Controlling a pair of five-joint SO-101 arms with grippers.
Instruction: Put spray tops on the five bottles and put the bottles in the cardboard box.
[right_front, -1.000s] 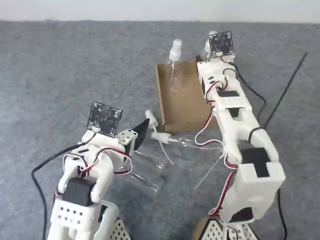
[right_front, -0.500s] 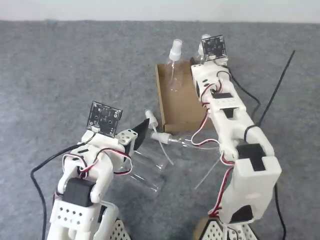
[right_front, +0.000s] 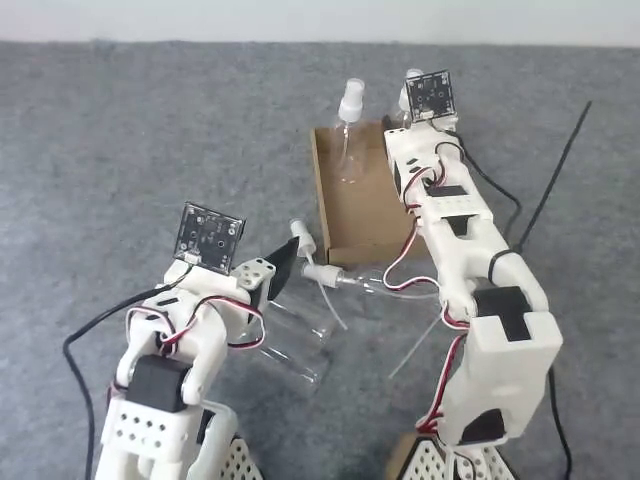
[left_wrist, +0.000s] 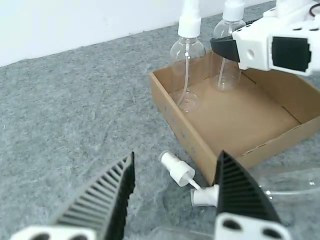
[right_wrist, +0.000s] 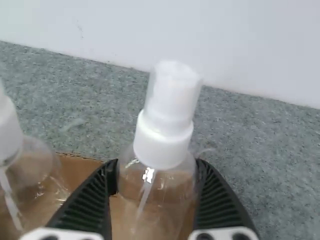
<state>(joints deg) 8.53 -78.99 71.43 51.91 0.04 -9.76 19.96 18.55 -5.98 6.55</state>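
**A:** How does the left gripper (left_wrist: 176, 157) sit?

**B:** Low over the grey mat (left_wrist: 75, 100), fingers spread wide and holding nothing. A loose spray top (left_wrist: 176, 169) lies just ahead, between them. A lying bottle (left_wrist: 287, 181) is beside it.

**A:** And beyond that?

**B:** The cardboard box (left_wrist: 176, 117), with one capped bottle (left_wrist: 186, 62) upright at its far end.

**A:** The right arm (right_front: 470, 230)?

**B:** It is stretched long over the box's side. The right gripper (right_wrist: 154, 172) pinches a second capped bottle (right_wrist: 160, 165) upright, just beside the first.

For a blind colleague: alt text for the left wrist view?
The right end effector holds a capped bottle upright in the cardboard box, beside another. Nearer, one loose spray top lies on the carpet, framed by the open left end effector.
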